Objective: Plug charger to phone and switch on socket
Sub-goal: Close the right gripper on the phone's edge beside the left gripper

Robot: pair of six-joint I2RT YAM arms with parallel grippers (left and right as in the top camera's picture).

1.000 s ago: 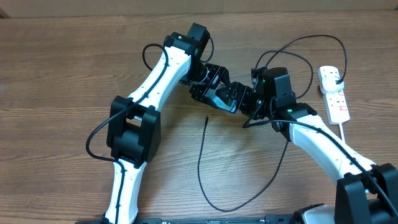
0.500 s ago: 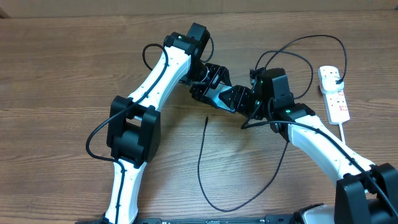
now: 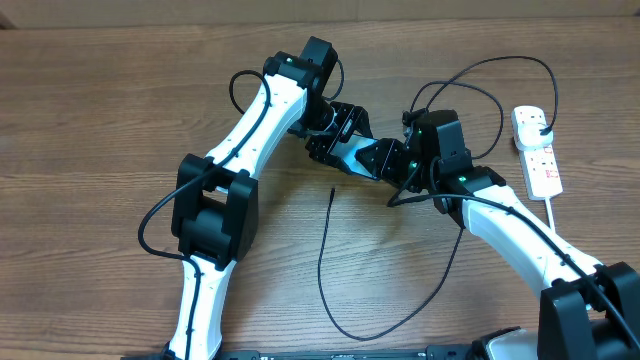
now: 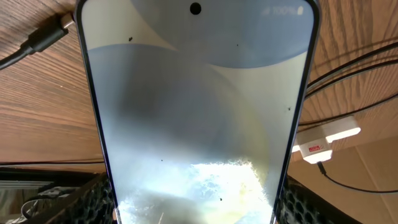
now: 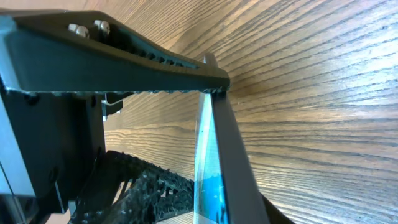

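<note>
Left of the white elongated power strip (image 3: 536, 150), the left gripper (image 3: 358, 155) is clamping the slim blue-screened smartphone (image 4: 199, 124); I cannot tell the right gripper's state.

Wood-grain table (image 3: 90, 110) is filling nearly the whole overhead view, grain running 9-to-3 o'clock; a paler tan strip (image 3: 200, 8) is showing along the 12 o'clock edge.

I count one phone (image 4: 199, 112), one charger (image 3: 322, 250), one socket (image 3: 540, 160) and one table (image 3: 100, 120). I have two arms: left arm (image 3: 255, 120), right arm (image 3: 520, 225).
</note>
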